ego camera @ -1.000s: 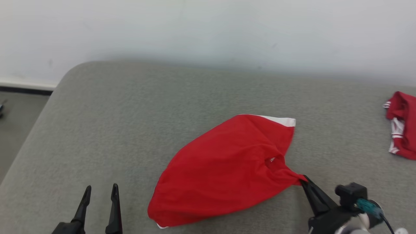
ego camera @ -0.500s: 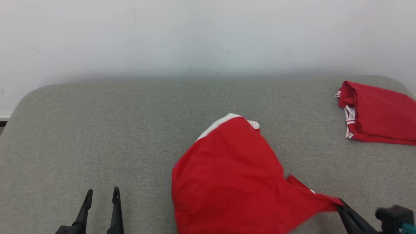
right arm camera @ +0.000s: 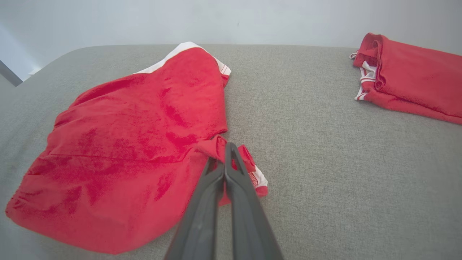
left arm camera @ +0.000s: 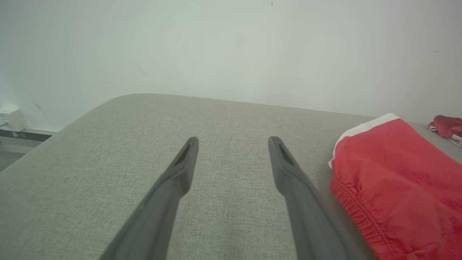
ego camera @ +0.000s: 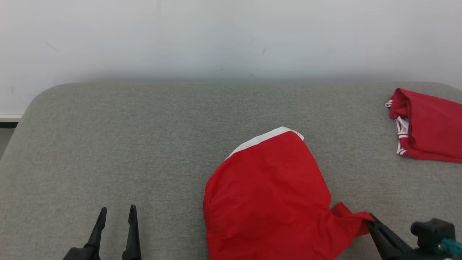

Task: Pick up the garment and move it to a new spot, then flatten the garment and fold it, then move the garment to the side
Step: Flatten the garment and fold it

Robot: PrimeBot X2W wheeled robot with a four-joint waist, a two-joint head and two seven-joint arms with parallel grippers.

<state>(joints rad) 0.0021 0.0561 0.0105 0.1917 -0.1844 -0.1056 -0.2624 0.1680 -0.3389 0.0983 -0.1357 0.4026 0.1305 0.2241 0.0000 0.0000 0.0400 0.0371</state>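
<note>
Nearest, the right claw (right arm camera: pixel 225 153) is clamped on a bunched corner of the red garment (ego camera: pixel 267 195), and the left claw (ego camera: pixel 117 211) hangs apart over the woven grey tabletop (ego camera: pixel 126 137). The garment lies rumpled right of centre. It looks thin, limp and light, probably best held by its gathered hem, and a folded red cloth (ego camera: pixel 429 126) lies far right.

Soft, even light fills all three views: bright, with no glare and no hard-edged shadows. In the head view a dim band lies low on the white wall (ego camera: pixel 231 36), just above the grey cushion (ego camera: pixel 144 144). The left wrist view bows the cushion's far edge, and the fingers of the left gripper (left arm camera: pixel 233 141) blur toward the bottom edge. In the right wrist view the garment (right arm camera: pixel 137 144) shows a heavily saturated red, mottled with darker patches.
</note>
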